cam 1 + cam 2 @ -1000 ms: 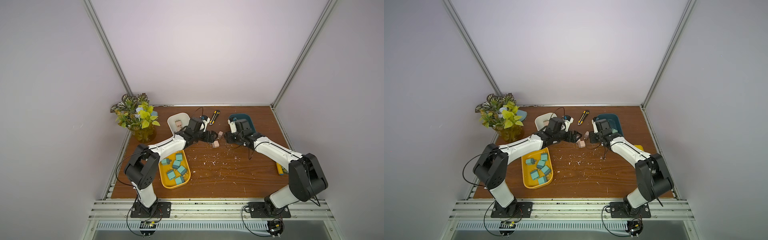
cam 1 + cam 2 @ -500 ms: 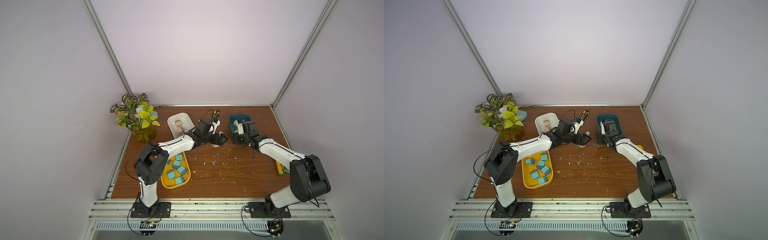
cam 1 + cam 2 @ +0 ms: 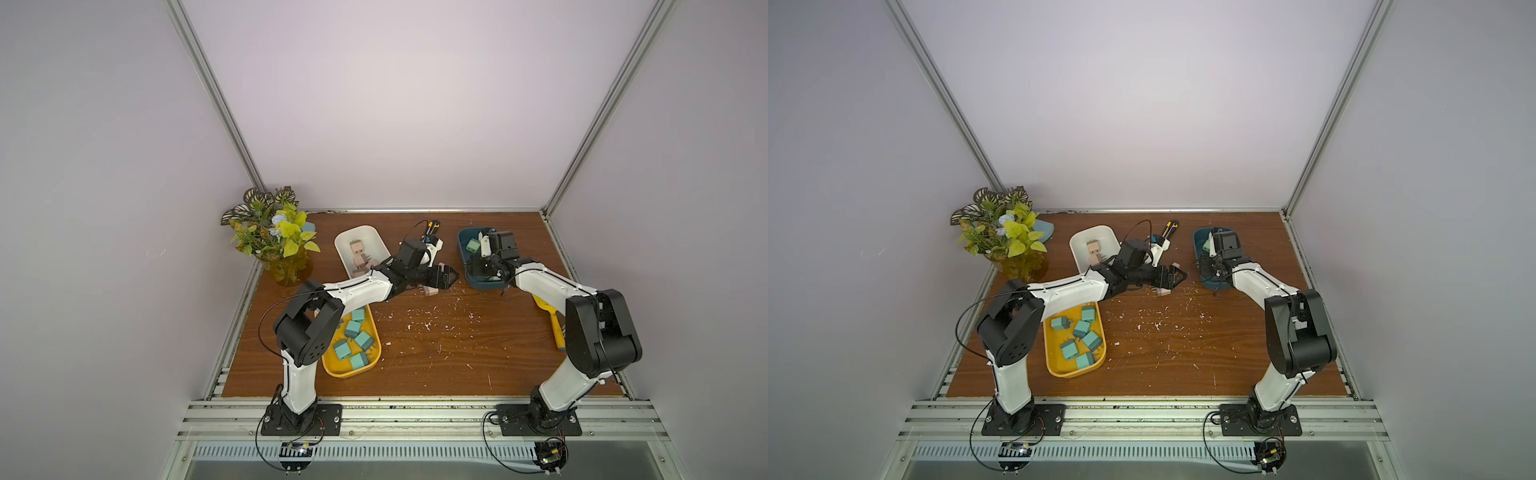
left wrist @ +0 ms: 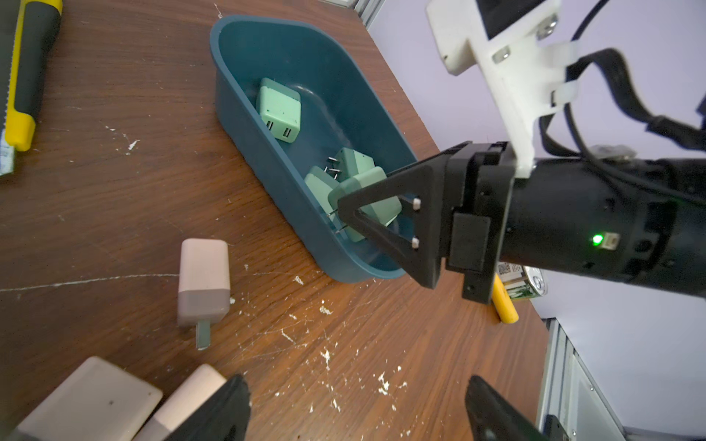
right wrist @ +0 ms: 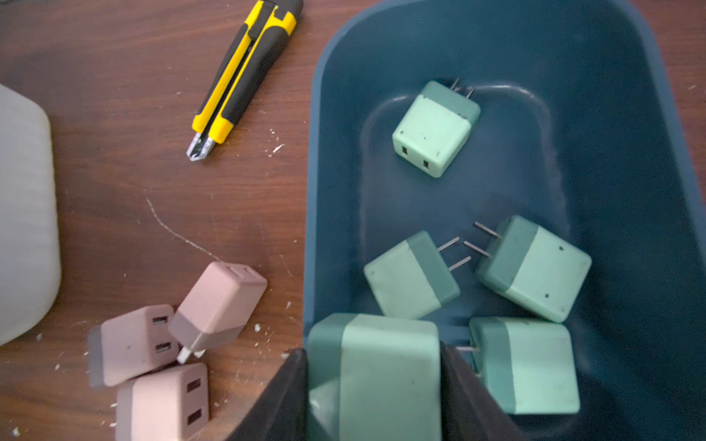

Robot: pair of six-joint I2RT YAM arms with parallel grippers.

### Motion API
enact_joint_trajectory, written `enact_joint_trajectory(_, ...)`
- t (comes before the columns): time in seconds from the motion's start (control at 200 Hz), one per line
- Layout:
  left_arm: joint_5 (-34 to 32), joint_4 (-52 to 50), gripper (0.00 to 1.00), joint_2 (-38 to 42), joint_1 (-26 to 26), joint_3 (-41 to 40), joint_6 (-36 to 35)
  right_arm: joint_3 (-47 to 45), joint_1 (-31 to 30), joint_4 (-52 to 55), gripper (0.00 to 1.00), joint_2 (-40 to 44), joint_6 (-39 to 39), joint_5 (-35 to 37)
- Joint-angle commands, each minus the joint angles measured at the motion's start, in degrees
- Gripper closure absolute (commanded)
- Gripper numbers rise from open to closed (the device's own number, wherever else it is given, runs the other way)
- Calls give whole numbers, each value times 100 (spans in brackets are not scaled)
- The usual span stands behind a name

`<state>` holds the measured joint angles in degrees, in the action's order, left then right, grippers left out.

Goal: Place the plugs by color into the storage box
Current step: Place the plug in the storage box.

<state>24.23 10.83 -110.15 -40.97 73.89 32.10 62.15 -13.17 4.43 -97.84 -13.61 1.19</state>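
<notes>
The right tool (image 5: pixel 372 357), clamped on a mint-green plug (image 5: pixel 386 378), has reached the blue bin (image 3: pixel 463 249), so release comes next. The left tool (image 4: pixel 355 385), jaws apart, now nears the pink plugs (image 3: pixel 428 291) at the bin's eight o'clock.

You're looking into a booth of pale lilac walls (image 3: pixel 395 104), joined at the corners by aluminium posts (image 3: pixel 216 95). Your counter (image 3: pixel 436 365) is dark wood-grain board, scratched and flecked with white specks. A plant (image 3: pixel 274 228) in an amber vase (image 3: pixel 286 270) fills the far left corner. A ribbed metal rail (image 3: pixel 415 415) runs along the near edge. Light is soft and even.
</notes>
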Motion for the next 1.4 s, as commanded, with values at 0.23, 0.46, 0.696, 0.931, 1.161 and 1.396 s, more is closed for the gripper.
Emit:
enact_joint_trajectory(0.23, -7, 958, 14, -1043, -102, 1037, 642, 502, 104, -544, 42, -485, -415, 404)
enact_joint_trajectory(0.46, 30, 585, 14, -1293, -144, 1699, 474, 752, 138, -377, 28, -509, -411, 335)
enact_joint_trajectory(0.696, -59, 427, 14, -1190, -225, 1542, 324, 197, 130, -610, 40, -51, -582, -158)
enact_joint_trajectory(0.931, -190, 226, 14, -1122, -332, 1528, 143, -534, 130, -730, 41, 509, -750, -178)
enact_joint_trajectory(1.161, -425, 63, 13, -900, -330, 1343, -25, -920, 100, -621, 44, 1214, -771, -375)
enact_joint_trajectory(1.396, -776, 99, 16, -385, -332, 585, -16, -1657, 21, -614, 46, 2284, -993, -641)
